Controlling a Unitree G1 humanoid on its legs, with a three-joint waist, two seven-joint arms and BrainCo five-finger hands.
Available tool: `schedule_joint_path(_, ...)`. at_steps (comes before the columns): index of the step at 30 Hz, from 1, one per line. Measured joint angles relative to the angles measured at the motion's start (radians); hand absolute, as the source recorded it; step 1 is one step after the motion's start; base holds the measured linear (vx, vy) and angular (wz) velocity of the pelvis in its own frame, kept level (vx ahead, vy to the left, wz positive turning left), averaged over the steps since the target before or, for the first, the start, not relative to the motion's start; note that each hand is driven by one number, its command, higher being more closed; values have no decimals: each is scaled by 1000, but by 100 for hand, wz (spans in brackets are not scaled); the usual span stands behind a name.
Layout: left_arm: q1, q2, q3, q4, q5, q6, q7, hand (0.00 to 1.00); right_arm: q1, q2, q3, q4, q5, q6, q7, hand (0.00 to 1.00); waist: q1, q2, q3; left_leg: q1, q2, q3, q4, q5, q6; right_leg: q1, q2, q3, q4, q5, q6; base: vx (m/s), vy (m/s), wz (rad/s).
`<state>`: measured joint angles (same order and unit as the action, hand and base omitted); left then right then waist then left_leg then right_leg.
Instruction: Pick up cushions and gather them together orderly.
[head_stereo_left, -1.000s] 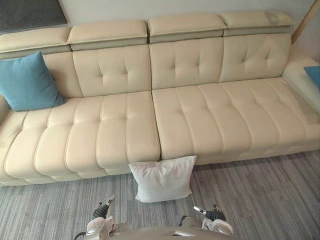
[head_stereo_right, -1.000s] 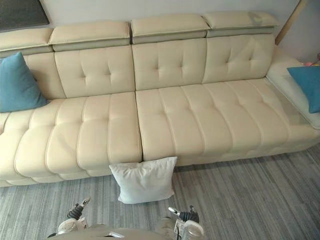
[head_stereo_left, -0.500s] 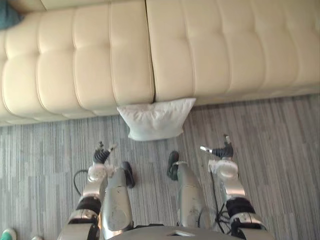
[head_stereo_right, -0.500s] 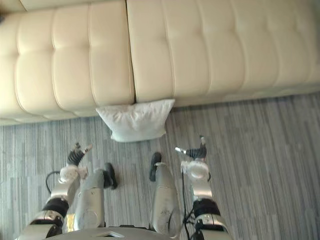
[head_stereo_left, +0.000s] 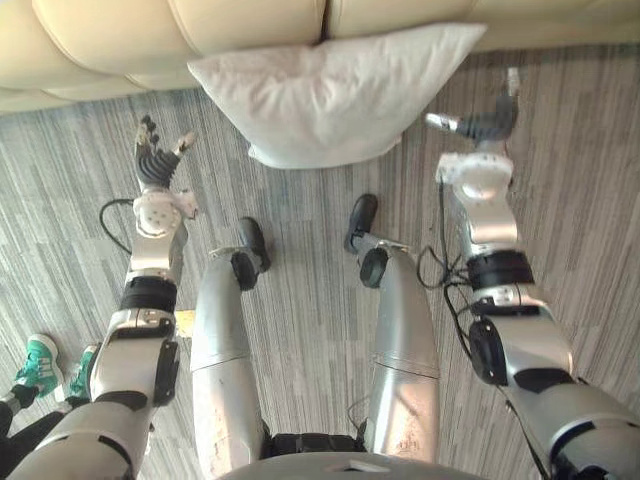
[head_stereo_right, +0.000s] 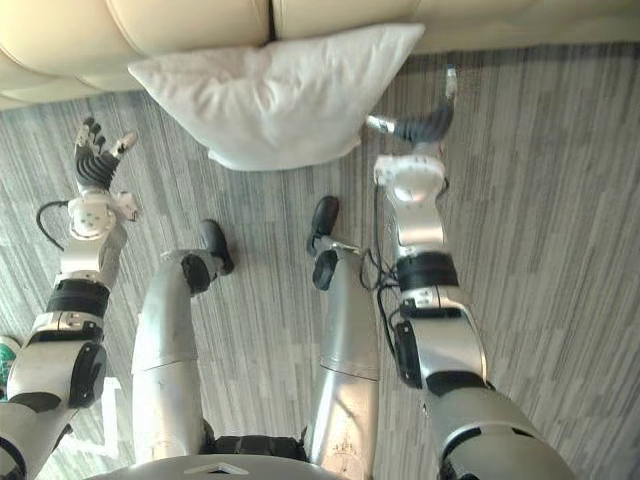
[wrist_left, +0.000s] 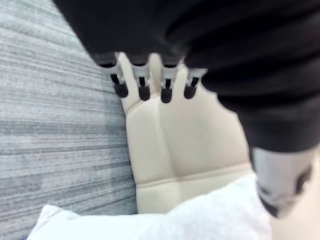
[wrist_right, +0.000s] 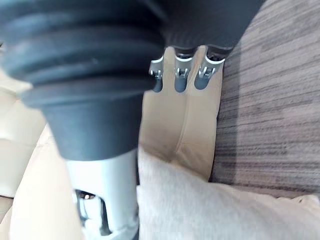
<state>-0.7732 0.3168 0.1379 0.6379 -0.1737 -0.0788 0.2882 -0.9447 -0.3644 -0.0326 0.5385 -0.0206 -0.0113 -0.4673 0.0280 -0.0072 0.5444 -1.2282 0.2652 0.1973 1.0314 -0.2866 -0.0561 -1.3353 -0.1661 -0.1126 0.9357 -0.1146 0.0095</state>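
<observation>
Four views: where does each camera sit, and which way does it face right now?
Left eye view: on the head, looking steeply down at the white cushion against the sofa front; both arms, left hand and right hand show.
Right eye view: same scene, from slightly aside.
Left wrist view: along its open fingers toward sofa and cushion.
Right wrist view: likewise, from the cushion's other side.
Shared: all four show cushion, sofa and carpet.

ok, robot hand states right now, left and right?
left robot hand: open, holding nothing.
right robot hand: open, holding nothing.
white cushion lies on the floor between them.
</observation>
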Motion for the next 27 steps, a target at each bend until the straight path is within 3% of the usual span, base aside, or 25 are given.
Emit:
schedule_joint_path(5,-43,-1,-10,-48,-11,1,16,0,-75,12,72,-12,32,14,-32,0,1,0,1,-105,7,-6,37,0,11,-105,1,7,30,4,6,-107,-2,0)
schedule_joint_path(10,-147,-19,-84,-61,-11,2,36,0,-157,80,108,-12,36,14,-66,0,1,0,1,-188,11,-16,68,11,5,-188,-1,11,64,8,4,-63,-1,3)
schedule_joint_path(11,-180,-31,-102,-62,-11,2,38,0,-176,92,109,-12,44,12,-77,100,-3,0,1,-205,10,-20,74,11,4,-201,-3,10,71,6,1,-32,7,4)
schedule_joint_path(12,-203,-41,-117,-61,-11,2,39,0,-192,102,109,-11,56,11,-82,100,-4,2,2,-216,10,-24,74,12,2,-208,-3,7,69,9,-4,-37,13,5)
schedule_joint_path(13,-233,-54,-142,-61,-11,2,41,100,-203,108,110,-11,60,10,-82,100,-6,2,2,-225,9,-29,74,13,1,-213,-3,3,68,12,-8,-46,24,3)
schedule_joint_path(22,-279,-78,-188,-118,2,30,150,100,-188,162,118,-64,131,-32,-131,100,-25,2,2,-239,8,-18,63,13,-1,-239,3,12,60,16,-14,-7,5,0)
schedule_joint_path(27,-273,-77,-188,-131,1,30,165,100,-94,170,110,-164,154,-54,-146,100,-27,2,2,-238,14,-21,75,13,-1,-237,14,13,66,16,-14,-24,13,-5)
